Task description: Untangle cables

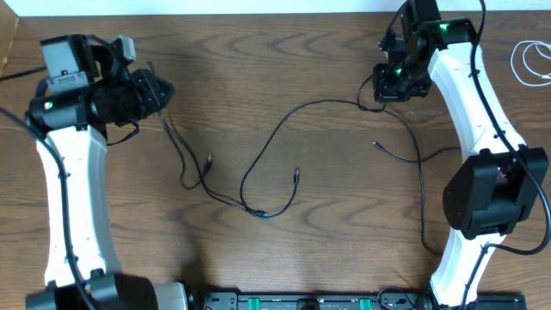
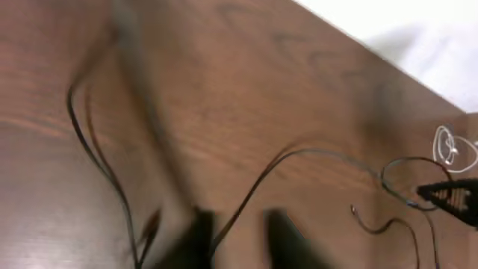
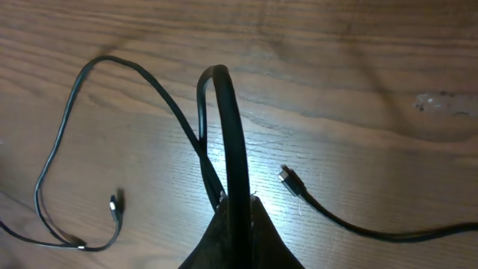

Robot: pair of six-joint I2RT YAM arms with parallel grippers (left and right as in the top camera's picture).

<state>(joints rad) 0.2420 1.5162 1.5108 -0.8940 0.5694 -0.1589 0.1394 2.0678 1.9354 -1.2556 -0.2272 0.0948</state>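
The cables are thin, light and limp. Each one is likely to be trailing after whatever point is being pulled and dragging its loops along. The small plug ends are the parts most likely to be snagging. The cord just behind a plug, or at a free bend, is looking like the soundest place to take hold.

The long black cable [image 1: 258, 212] is lying mid-table in an open curve, with one plug [image 1: 297, 175] lying free. A shorter black cable [image 1: 405, 158] is lying just to its right and running down beside the right arm. Another black cable [image 1: 178, 148] is trailing below the left arm. A white cable [image 1: 527, 62] is sitting coiled at the far right edge of the table [image 1: 258, 52], well apart from the others.

The right gripper [image 3: 236, 203] is pinching the upper end of the long black cable, its fingers pressed together on a raised loop. The left gripper [image 2: 243, 240] is showing its fingers spread. That view is blurred, so whether a cord is touching them cannot be told.
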